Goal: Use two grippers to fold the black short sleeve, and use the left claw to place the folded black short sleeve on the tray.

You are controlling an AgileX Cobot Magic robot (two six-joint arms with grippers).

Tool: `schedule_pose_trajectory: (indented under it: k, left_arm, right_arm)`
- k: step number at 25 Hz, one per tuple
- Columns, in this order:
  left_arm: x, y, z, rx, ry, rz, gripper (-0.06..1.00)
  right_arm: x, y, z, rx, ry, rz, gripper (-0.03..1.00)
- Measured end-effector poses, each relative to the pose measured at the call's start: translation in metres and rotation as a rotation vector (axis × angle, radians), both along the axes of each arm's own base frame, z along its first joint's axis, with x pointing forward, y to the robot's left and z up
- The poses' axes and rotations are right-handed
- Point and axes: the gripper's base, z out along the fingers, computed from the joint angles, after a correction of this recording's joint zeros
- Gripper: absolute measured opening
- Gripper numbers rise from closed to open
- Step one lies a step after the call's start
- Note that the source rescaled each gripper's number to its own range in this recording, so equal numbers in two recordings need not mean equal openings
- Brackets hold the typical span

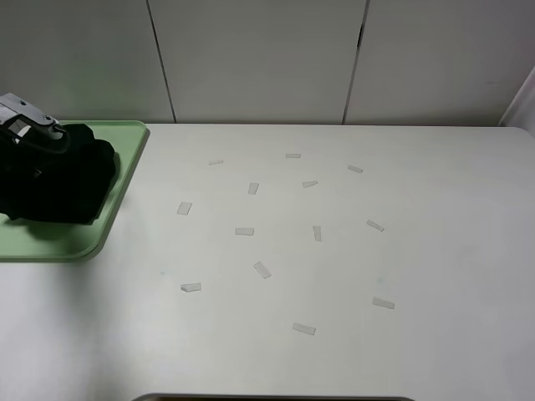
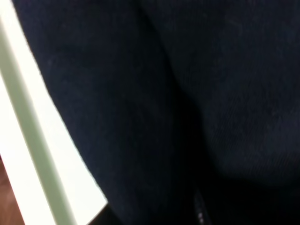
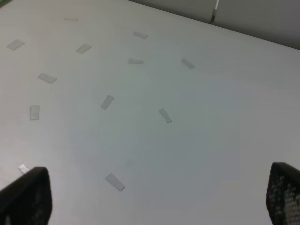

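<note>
Left gripper [image 1: 33,146] sits low over the tray [image 1: 125,180] at the table's [image 1: 334,276] far left, its tips buried in dark cloth; can't tell if it grips or has let go. Right gripper [image 3: 154,197] hangs spread wide over bare table with bits of tape [image 3: 108,101], holding nothing. Shirt [image 1: 63,180] is bunched into a folded lump resting on the tray, inside the rim; the left wrist view shows only black fabric [image 2: 187,103] beside the green rim [image 2: 33,140]. Step looks like the final placement, folding done. Next move likely calls for freeing the cloth and lifting straight up without dragging the bundle off.
</note>
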Motion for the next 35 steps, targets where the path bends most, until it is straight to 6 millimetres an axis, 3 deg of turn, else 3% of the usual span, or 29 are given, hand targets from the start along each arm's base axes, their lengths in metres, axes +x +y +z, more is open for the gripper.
schedule_pose_trajectory:
  k: [3, 4, 6, 8, 10, 12, 19, 26, 30, 35]
  left_arm:
    - [0.000, 0.000, 0.000, -0.001, -0.001, 0.003, 0.18]
    - [0.000, 0.000, 0.000, -0.004, -0.002, 0.008, 0.24]
    - [0.000, 0.000, 0.004, -0.013, -0.019, 0.031, 0.46]
    - [0.001, 0.002, 0.010, -0.024, -0.053, 0.066, 0.75]
    - [0.001, 0.003, 0.016, -0.034, -0.084, 0.092, 0.89]
    - [0.000, 0.003, 0.024, -0.035, -0.106, 0.103, 0.96]
    - [-0.003, -0.005, 0.069, -0.051, -0.243, 0.143, 1.00]
    - [-0.020, -0.035, 0.138, -0.053, -0.422, 0.097, 1.00]
    - [-0.048, -0.060, 0.191, -0.060, -0.566, 0.047, 1.00]
    - [-0.107, -0.088, 0.256, -0.139, -0.722, 0.033, 1.00]
  right_arm:
    - [0.000, 0.000, 0.000, 0.000, 0.000, 0.000, 1.00]
    - [0.000, 0.000, 0.000, 0.000, 0.000, 0.000, 1.00]
    - [0.000, 0.000, 0.000, 0.000, 0.000, 0.000, 1.00]
    - [0.000, 0.000, 0.000, 0.000, 0.000, 0.000, 1.00]
    - [0.000, 0.000, 0.000, 0.000, 0.000, 0.000, 1.00]
    - [0.000, 0.000, 0.000, 0.000, 0.000, 0.000, 1.00]
    - [0.000, 0.000, 0.000, 0.000, 0.000, 0.000, 1.00]
    - [0.000, 0.000, 0.000, 0.000, 0.000, 0.000, 1.00]
    - [0.000, 0.000, 0.000, 0.000, 0.000, 0.000, 1.00]
    - [0.000, 0.000, 0.000, 0.000, 0.000, 0.000, 1.00]
